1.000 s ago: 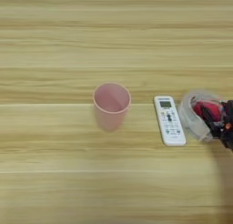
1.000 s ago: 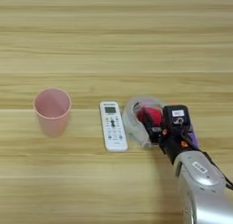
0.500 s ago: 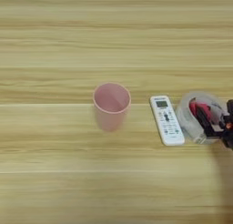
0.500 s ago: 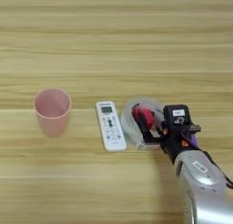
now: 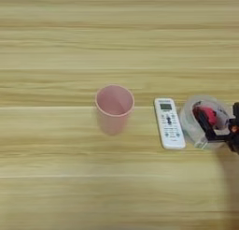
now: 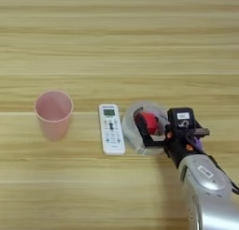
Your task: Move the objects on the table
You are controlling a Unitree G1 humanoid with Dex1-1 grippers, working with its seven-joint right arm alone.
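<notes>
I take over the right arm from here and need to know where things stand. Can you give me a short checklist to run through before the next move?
1. Gripper at the red cube, inside the tape roll: ok.
2. Cube firmly held between the fingers: cannot tell; one black finger lies along its left side, the other is hidden.
3. Cube clear of the roll's wall for a lift: cannot tell, since the clear wall hides the gap.
4. Remote control apart from the roll: not ok; it lies flat right beside it, and may be nudged.
5. Pink cup upright, well left of the gripper: ok.
6. Bare table farther away: ok.
</notes>
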